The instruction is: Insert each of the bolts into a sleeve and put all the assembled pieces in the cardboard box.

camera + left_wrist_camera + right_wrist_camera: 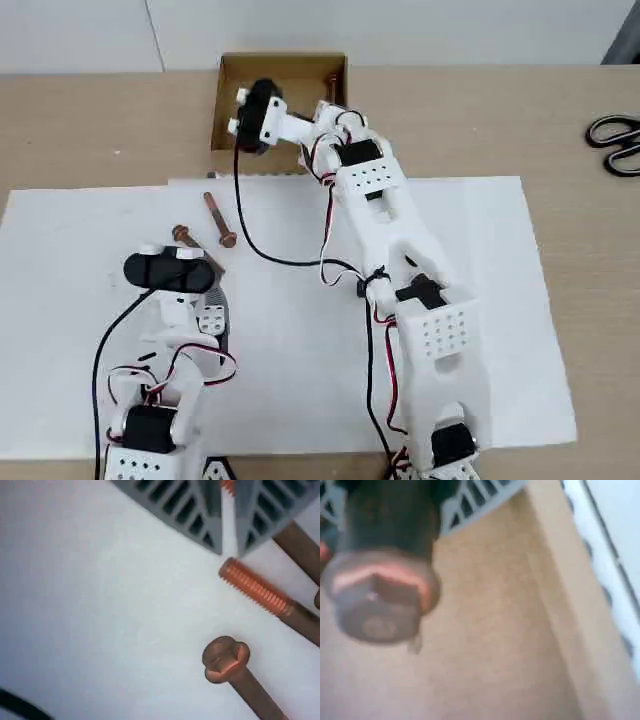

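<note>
Upper middle, we see the right claw point(300, 140) clamping a coppery hex-flange metal bolt point(380, 597) inside the brown cardboard box point(230, 75). Lower left, the left claw point(229, 550) hangs over loose threaded bolts point(255, 587) on smooth white paper point(100, 605); it grips nothing.

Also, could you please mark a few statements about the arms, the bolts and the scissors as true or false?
1. The scissors lie on the white paper. False: they lie on the bare table, near its right edge.
2. The right gripper is over the cardboard box. True.
3. Loose bolts lie on the white paper close to the left gripper. True.
4. The right gripper is empty. False: it holds a bolt, head towards its wrist camera.
</note>
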Controlling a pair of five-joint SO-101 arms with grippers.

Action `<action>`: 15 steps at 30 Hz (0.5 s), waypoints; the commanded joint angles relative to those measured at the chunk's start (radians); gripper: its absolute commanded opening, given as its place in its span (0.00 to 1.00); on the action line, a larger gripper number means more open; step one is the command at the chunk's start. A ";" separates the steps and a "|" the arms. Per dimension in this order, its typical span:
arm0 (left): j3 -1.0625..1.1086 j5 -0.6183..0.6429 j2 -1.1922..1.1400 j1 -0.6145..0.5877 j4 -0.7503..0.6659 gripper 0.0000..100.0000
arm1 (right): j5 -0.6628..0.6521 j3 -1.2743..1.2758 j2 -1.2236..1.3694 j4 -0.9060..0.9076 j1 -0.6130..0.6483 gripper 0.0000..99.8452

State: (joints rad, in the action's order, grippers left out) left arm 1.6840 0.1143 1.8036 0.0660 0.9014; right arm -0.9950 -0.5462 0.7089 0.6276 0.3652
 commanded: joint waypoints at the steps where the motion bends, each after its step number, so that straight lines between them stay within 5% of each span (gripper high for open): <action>1: -0.002 -0.003 0.009 -0.005 -0.025 0.01 | -0.018 -0.069 -0.022 -0.035 0.002 0.05; 6: -0.002 -0.003 0.009 -0.005 -0.025 0.01 | -0.018 -0.069 -0.028 -0.035 -0.004 0.20; 15: -0.002 -0.003 0.009 -0.005 -0.025 0.01 | 0.051 -0.163 -0.136 -0.025 -0.004 0.10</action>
State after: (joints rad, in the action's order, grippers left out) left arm 1.6840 0.1143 1.8036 0.0660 0.9014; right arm -0.9797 -0.6414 0.6828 0.6183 0.3652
